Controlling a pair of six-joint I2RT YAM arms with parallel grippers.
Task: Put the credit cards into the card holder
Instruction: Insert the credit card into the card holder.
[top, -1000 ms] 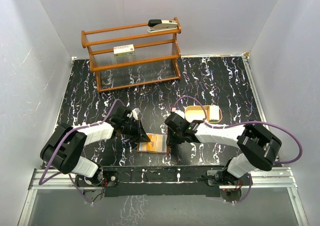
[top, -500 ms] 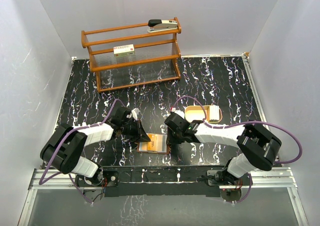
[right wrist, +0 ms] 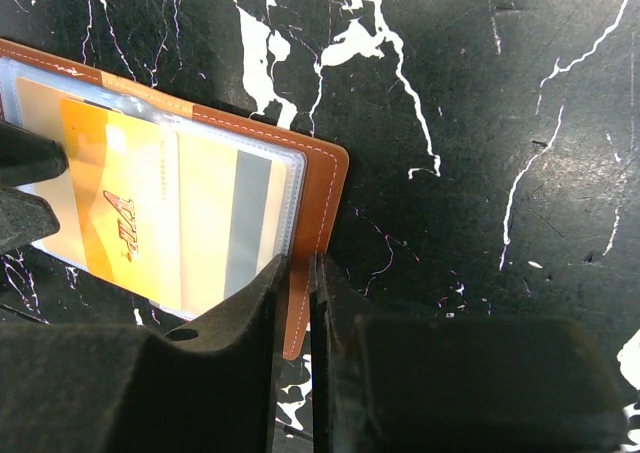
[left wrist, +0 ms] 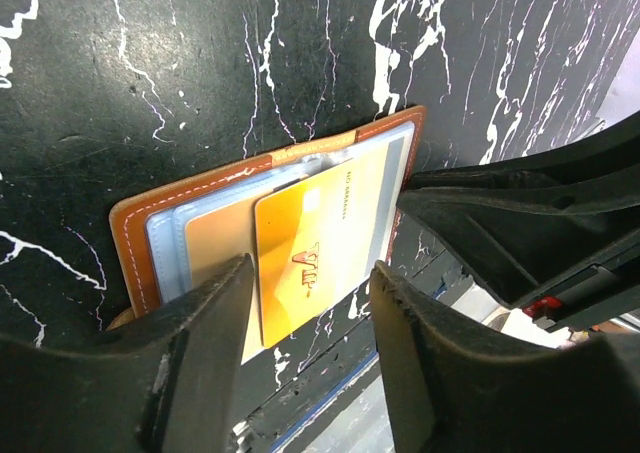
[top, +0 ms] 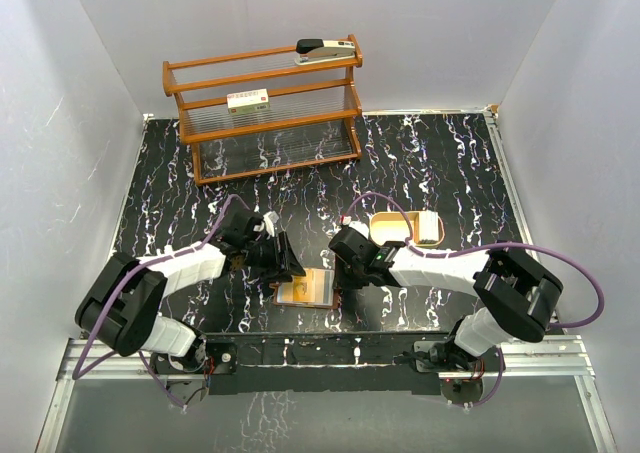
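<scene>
Our left gripper (left wrist: pixel 312 278) stands open astride the orange card (left wrist: pixel 300 238), stiff, light and slick, lying on the open holder (left wrist: pixel 128 243) on the table (left wrist: pixel 200 63), whose soft leather edge our right gripper (right wrist: pixel 298 273) pinches; we judge the card's free short edge the best handhold.

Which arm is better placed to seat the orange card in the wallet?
Left gripper, probably: open, it straddles the card on the wallet; the right gripper, nearly shut, sits at the wallet's edge.
</scene>
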